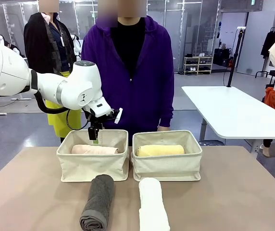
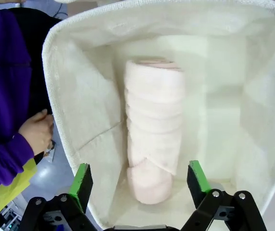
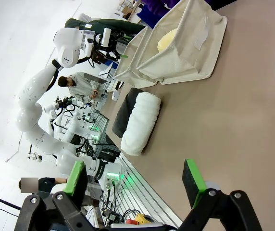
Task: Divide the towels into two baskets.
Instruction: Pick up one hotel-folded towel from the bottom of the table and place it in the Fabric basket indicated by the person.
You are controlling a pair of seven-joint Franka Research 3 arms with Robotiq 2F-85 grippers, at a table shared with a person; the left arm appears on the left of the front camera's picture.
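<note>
The table [image 1: 27, 202] carries a job about half done, with one roll in each of the two baskets. The left basket [image 1: 80, 168] has the pale pink towel [image 1: 95, 149] lying flat on its floor, and the right basket [image 1: 166, 169] has the yellow towel [image 1: 160, 150]. What remains, as I read it, is the dark grey towel [image 1: 98, 202] and the white towel [image 1: 153, 209]. They lie side by side on the tabletop, one just in front of each basket. The left gripper [image 1: 95, 136] hangs over the left basket, its pads spread wide above the pink roll and gripping nothing. The right gripper [image 3: 135, 175] hovers over bare table, likewise parted and empty. No brand, label or writing is legible on cloth or canvas.
</note>
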